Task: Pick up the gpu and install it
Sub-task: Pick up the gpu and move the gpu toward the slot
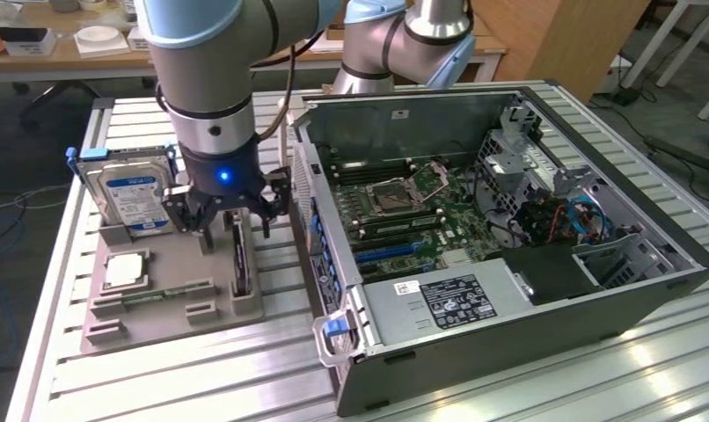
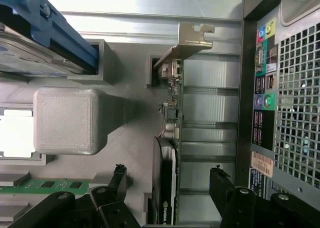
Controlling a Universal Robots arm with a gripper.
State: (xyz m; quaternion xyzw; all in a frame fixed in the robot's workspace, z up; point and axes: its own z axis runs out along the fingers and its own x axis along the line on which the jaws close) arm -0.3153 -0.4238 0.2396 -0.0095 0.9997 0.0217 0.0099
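The open black-and-grey metal computer case [image 1: 472, 369] lies on the exterior view's right. Just beside it on the left, a grey plastic fixture tray [image 1: 167, 325] holds the gpu [image 2: 172, 113], a thin dark circuit card with a silvery end bracket, standing on edge in its slot. The black gripper [image 2: 168, 172] hangs over it, spread wide, one finger either side and clear of the card. The pick-up is in hand, with no grasp yet; a grasp would need the fingers to close squarely on both faces. The card's lower edge is sunk in the tray, and the case's expansion slot is hard to make out.

Under me I've got a desk [image 1: 654, 374] of ribbed silvery slats, light glaring off its near corner. Behind it, a wooden table [image 1: 49, 63] carrying white boxes [image 1: 102, 40]. Dark floor [image 1: 14, 132] all around, cables [image 1: 666, 132] trailing across it, a brown wooden panel [image 1: 566, 35] beyond.
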